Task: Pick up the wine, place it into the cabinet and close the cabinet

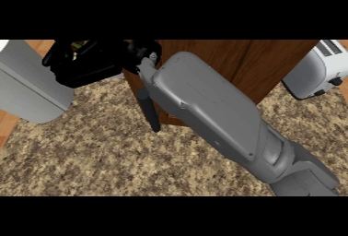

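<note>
The robot's right forearm (224,120) reaches diagonally from five o'clock toward eleven o'clock across the speckled table (88,152), ending in a black right hand (95,62) at the upper left, beside the brown wooden cabinet (245,64) that fills twelve o'clock. The hand's fingers look curled around something, and a sliver of green and pale color (80,44) peeks out at its top edge; this is probably the wine, though the hand hides nearly all of it and the hold itself cannot be confirmed. A grey rounded object, separate from the cabinet, stands at nine o'clock, and a silver toaster (316,69) sits at two o'clock. The left hand is out of sight. A glass bottle would likely be heavy, rigid, smooth and breakable, best taken around the body below the neck and kept upright.
</note>
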